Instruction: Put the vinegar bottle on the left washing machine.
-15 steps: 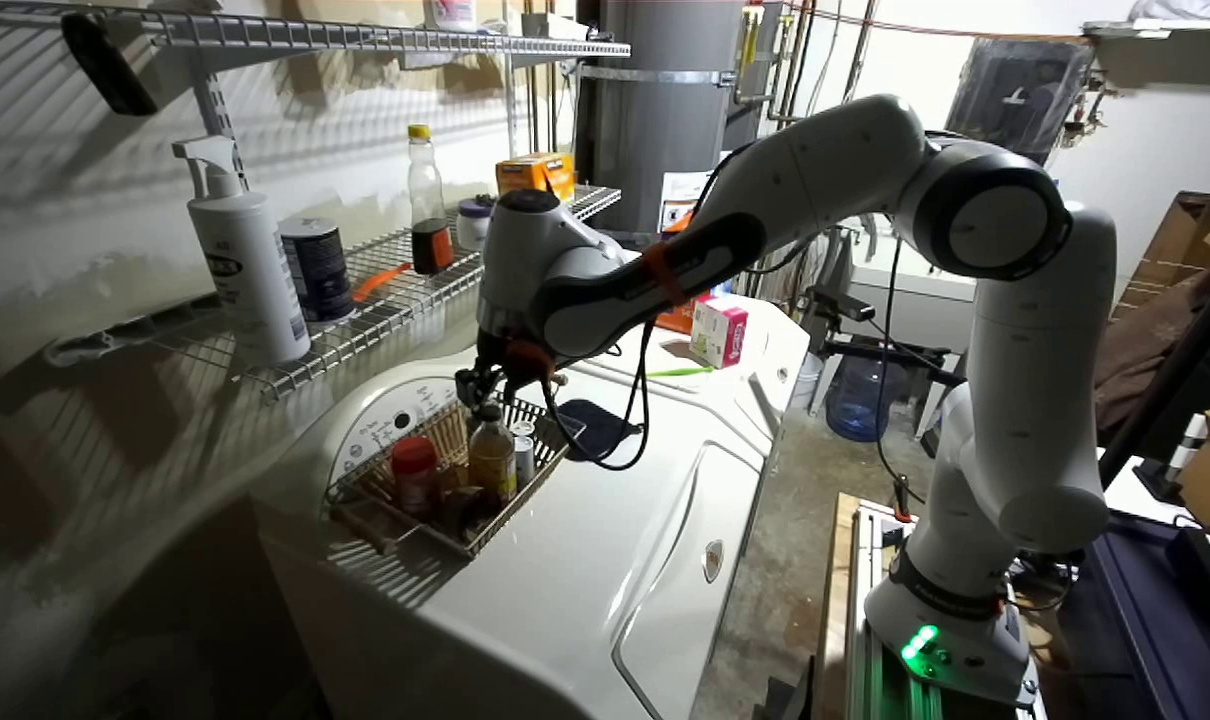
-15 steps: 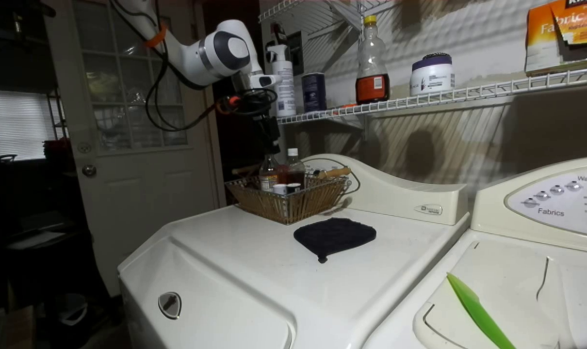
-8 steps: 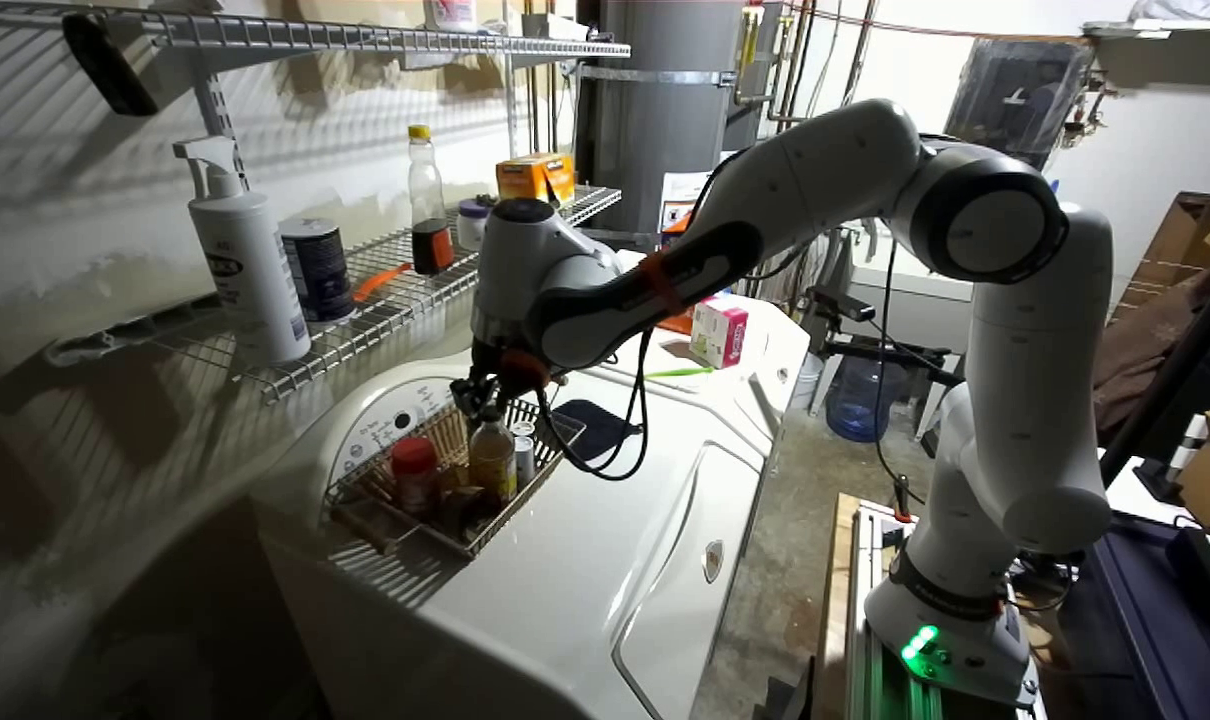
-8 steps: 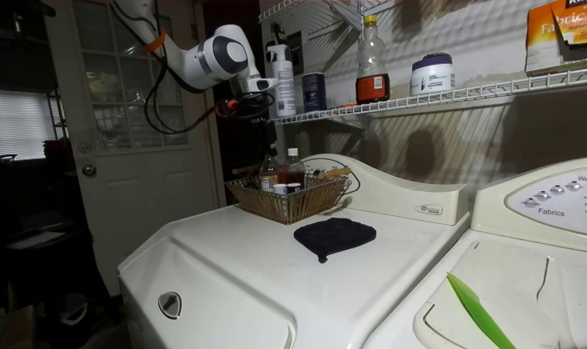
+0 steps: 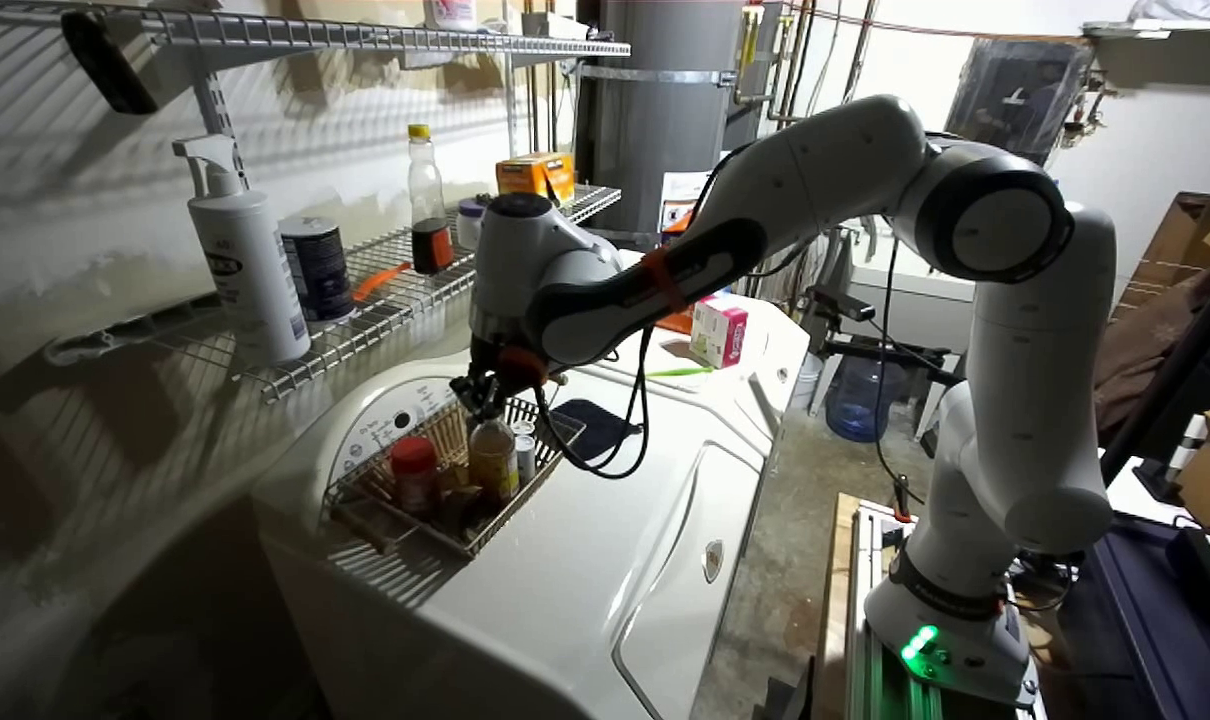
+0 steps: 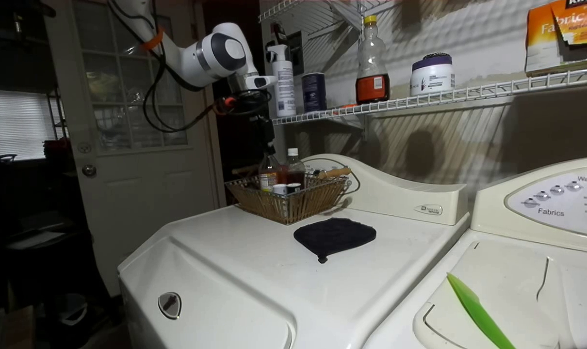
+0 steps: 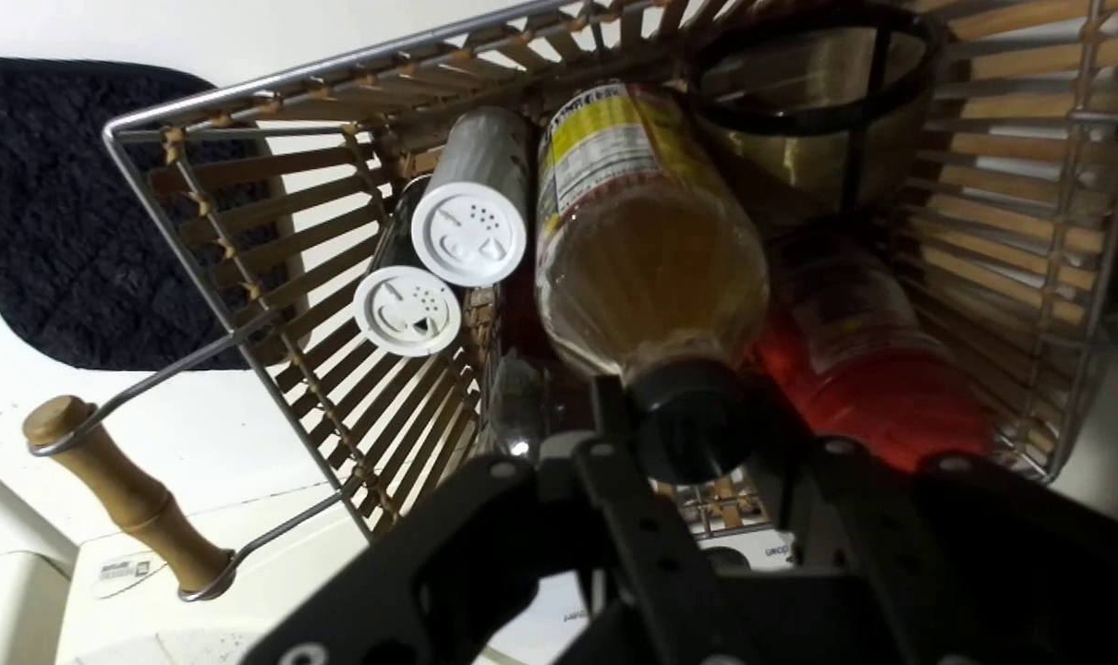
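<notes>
Roughly upright, vinegar bottle [image 7: 651, 263], cap [image 7: 693, 420] uppermost.

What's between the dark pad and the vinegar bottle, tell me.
Between the dark pad and vinegar bottle, the wrist view shows the basket's slatted wall and two white-topped shakers.

Home laundry area: left washing machine [image 6: 254, 261] next to a second machine [image 6: 516, 286], control panel [image 6: 565, 203] marked "Fabrics", orange "Fabric" box [image 6: 572, 29] on wire shelf [image 6: 478, 88], grey tank [image 5: 655, 130], concrete floor [image 5: 795, 560].

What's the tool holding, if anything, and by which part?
Seemingly the vinegar bottle, by its black cap; the tool straddles it, though one side is lost in shadow.
</notes>
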You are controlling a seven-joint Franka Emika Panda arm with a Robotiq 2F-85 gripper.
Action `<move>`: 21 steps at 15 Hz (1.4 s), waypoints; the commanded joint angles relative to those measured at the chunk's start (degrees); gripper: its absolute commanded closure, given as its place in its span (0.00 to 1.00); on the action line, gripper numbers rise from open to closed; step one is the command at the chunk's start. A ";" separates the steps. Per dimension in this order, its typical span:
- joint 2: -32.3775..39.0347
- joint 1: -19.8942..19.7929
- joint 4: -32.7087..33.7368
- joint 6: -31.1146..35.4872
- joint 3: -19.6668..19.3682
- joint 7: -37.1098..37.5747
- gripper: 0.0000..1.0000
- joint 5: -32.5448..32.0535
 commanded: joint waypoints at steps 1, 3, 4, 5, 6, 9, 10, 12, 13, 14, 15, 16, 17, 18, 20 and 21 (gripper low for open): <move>-6.83 1.18 0.01 -6.19 -1.01 5.11 0.91 -3.69; -10.90 0.35 -0.26 -10.12 -0.08 6.48 0.91 -3.03; -12.77 -0.28 -0.23 -12.28 0.62 5.97 0.91 -1.44; -14.54 -0.75 -0.01 -14.28 1.04 6.31 0.91 -1.08; -16.11 -1.36 0.32 -15.72 1.27 6.86 0.91 -1.12; -19.57 -3.59 1.02 -19.08 1.65 8.78 0.91 -1.95; -20.52 -4.59 0.97 -19.37 1.53 9.55 0.91 -2.59; -21.80 -7.05 1.12 -19.35 0.91 10.95 0.91 -3.40; -22.11 -8.35 1.25 -19.00 0.50 11.39 0.91 -3.05; -22.12 -9.82 1.51 -18.34 -0.08 11.62 0.91 -3.17; -21.82 -11.14 1.81 -17.86 -0.61 11.68 0.91 -3.23; -21.28 -12.43 2.15 -17.31 -1.29 11.22 0.91 -3.10; -20.75 -13.65 2.49 -16.72 -1.93 11.28 0.91 -3.51; -20.43 -14.99 2.45 -14.85 -2.57 12.15 0.91 -5.42; -20.92 -15.02 0.47 -16.09 -2.43 9.82 0.91 -2.59; -20.68 -15.72 0.34 -15.85 -2.94 9.37 0.66 -2.58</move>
